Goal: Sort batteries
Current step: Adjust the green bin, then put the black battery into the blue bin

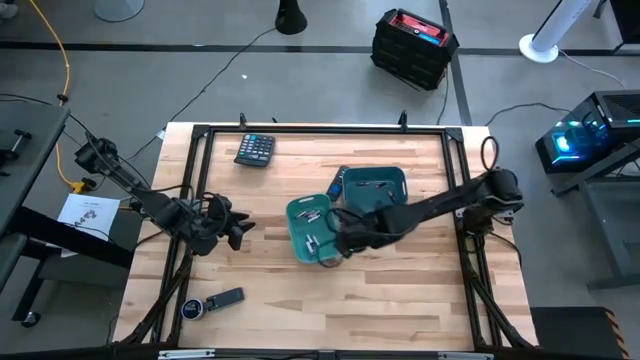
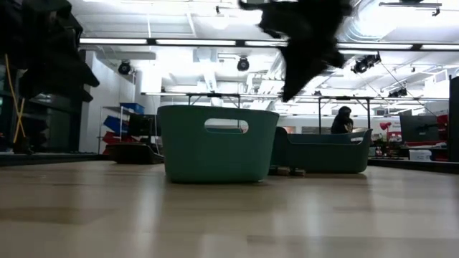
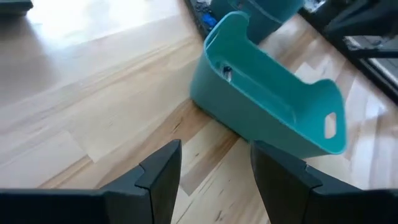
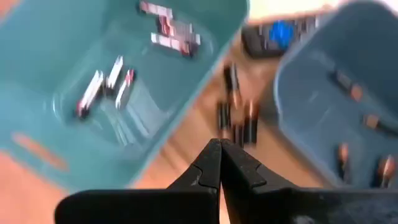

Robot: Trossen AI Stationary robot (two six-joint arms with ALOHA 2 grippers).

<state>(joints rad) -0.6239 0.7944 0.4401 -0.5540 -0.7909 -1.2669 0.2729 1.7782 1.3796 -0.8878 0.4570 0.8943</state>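
Right gripper (image 4: 220, 163) hangs with jaws pressed together and nothing between them. Just beyond its tips, dark batteries (image 4: 236, 118) lie on the wood between two smooth teal plastic bins; silvery ones (image 4: 104, 84) sit in the nearer bin (image 4: 37, 93) (no readable labels). Left gripper (image 3: 214, 177) waits, jaws apart, facing that bin.

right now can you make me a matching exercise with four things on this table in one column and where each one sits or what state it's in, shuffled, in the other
1. calculator
2. left end effector
3. right end effector
4. loose batteries

a. shut, above the near teal bin
b. on the wood in the gap between the two bins
c. open, over bare wood away from the bins
d. near the table's far left corner

Pairs: 1-d, 2-c, 3-a, 4-b
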